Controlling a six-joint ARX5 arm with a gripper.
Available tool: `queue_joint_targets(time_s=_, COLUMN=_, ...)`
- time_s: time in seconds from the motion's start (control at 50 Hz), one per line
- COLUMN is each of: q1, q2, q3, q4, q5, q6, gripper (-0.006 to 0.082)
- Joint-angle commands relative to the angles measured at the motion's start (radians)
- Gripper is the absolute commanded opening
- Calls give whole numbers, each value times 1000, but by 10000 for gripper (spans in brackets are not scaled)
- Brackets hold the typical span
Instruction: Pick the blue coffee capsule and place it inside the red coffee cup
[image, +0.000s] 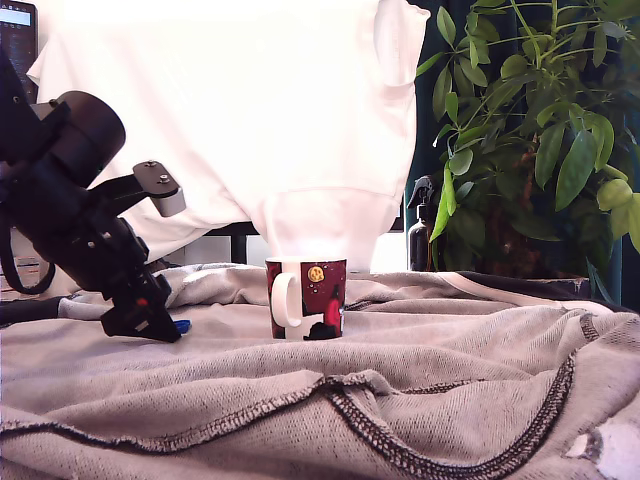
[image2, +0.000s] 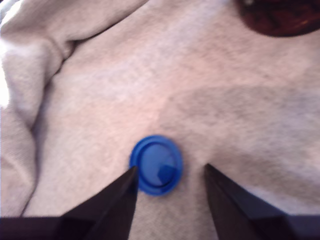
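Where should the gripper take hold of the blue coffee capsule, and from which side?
Grip the blue coffee capsule across its round side wall, from above. It stands on end on the grey cloth, circular face up, so any opposite sides fit the open gripper.

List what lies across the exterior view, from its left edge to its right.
The end effector → blue coffee capsule, peeking out at its right side → red coffee cup → dark spray bottle → leafy plant.
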Motion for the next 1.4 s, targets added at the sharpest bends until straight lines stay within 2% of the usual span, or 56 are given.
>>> queue_joint_targets(time_s=0.0, q1=16, q2=29, q3=-10, q4=11, q5=-1, q6=-2, gripper=359)
queue_joint_targets(time_s=0.78, q1=19, q2=30, q3=1, q4=16, q5=100, q6=-3, gripper=359)
queue_joint_targets(time_s=1.14, q1=2, q2=104, q3=8, q4=59, q5=77, q6=-3, gripper=356)
queue_joint_targets(time_s=1.32, q1=-21, q2=113, q3=18, q4=77, q5=18, q6=6, gripper=189)
queue_joint_targets(time_s=1.38, q1=-21, q2=113, q3=29, q4=72, q5=2, q6=9, gripper=161)
